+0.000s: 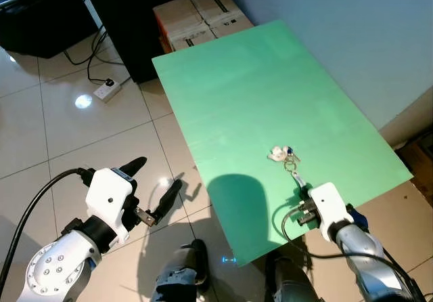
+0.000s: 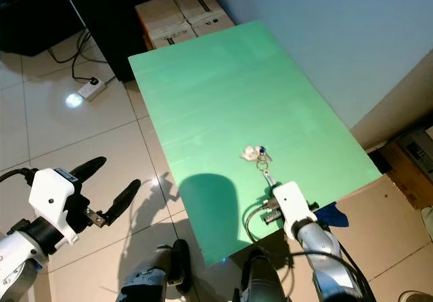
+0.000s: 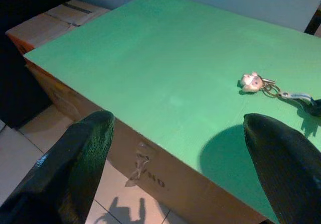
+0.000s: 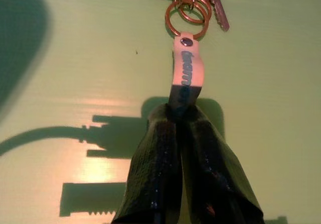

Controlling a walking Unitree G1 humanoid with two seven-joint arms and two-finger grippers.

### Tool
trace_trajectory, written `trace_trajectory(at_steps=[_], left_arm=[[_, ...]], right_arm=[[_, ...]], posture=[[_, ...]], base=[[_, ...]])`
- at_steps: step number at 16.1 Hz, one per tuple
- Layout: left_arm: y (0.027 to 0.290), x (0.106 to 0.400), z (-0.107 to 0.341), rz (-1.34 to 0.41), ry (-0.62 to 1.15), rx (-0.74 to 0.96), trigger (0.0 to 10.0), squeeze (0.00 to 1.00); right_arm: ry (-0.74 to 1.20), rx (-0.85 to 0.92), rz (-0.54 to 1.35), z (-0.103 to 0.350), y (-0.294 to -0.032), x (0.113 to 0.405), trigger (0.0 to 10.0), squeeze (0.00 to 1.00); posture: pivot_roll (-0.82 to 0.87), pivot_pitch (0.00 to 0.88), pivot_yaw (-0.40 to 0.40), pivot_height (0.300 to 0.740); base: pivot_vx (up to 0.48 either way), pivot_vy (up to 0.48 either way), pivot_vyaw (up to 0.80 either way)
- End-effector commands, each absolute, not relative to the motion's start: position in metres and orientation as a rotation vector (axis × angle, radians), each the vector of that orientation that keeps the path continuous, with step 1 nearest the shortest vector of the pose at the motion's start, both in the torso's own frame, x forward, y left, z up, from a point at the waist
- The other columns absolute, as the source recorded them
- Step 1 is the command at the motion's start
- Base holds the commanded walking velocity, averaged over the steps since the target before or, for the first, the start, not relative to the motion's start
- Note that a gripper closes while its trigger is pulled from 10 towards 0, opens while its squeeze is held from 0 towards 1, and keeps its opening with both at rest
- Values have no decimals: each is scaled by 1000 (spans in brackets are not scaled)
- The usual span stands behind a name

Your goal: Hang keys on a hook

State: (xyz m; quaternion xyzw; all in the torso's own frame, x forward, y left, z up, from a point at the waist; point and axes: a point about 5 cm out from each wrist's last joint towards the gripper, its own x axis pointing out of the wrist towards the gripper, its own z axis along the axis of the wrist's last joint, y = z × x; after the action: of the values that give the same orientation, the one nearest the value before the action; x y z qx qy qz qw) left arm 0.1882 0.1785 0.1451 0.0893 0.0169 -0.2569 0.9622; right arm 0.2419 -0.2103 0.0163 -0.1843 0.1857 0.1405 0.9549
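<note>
On the green tabletop (image 1: pixel 257 105), near its front edge: one bunch of keys (image 1: pixel 289 154), joined by gold rings to one small pale charm (image 1: pixel 277 154) and one pale strap (image 4: pixel 188 68) with lettering. Two rings at least, counted in the right wrist view; one silver key with a blue head beside them; any further keys too tightly bunched to count. Lying flat, charm farthest from the robot, strap trailing back toward it.

At the strap's near end, the right gripper (image 4: pixel 181 114), jaws clenched on the strap's tip, both black fingers pressed together with the strap pinched between them. Low over the tabletop, its shadow directly beneath.

Off the tabletop's left side, above the tiled floor (image 1: pixel 101 139), the left gripper (image 1: pixel 157 183), jaws spread wide, grasping nothing and touching nothing, well apart from the keys.

Beyond the tabletop's far end: two cardboard boxes (image 1: pixel 196 14) side by side against dark furniture. On the floor to the left: one white power strip (image 1: pixel 107 89) with black cables running off.
</note>
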Motion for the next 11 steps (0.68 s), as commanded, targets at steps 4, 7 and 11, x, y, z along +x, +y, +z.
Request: trace_trajectory(at_steps=[4,7,11], left_arm=[[174,185,141,-538,49,180,10000,0],[174,186,138,-536,49,184,10000,0],[177,190,139,-535,47,187,10000,0]], right_arm=[[436,-365,231,15,-215,233,10000,1000],[447,-361,193,18,-216,233,10000,1000],[437,-320,190,27,-213,237,10000,1000]], posture=[[122,248,76,740],[121,259,76,740],[119,259,73,740]], base=[[0,0,0],[0,0,0],[0,0,0]])
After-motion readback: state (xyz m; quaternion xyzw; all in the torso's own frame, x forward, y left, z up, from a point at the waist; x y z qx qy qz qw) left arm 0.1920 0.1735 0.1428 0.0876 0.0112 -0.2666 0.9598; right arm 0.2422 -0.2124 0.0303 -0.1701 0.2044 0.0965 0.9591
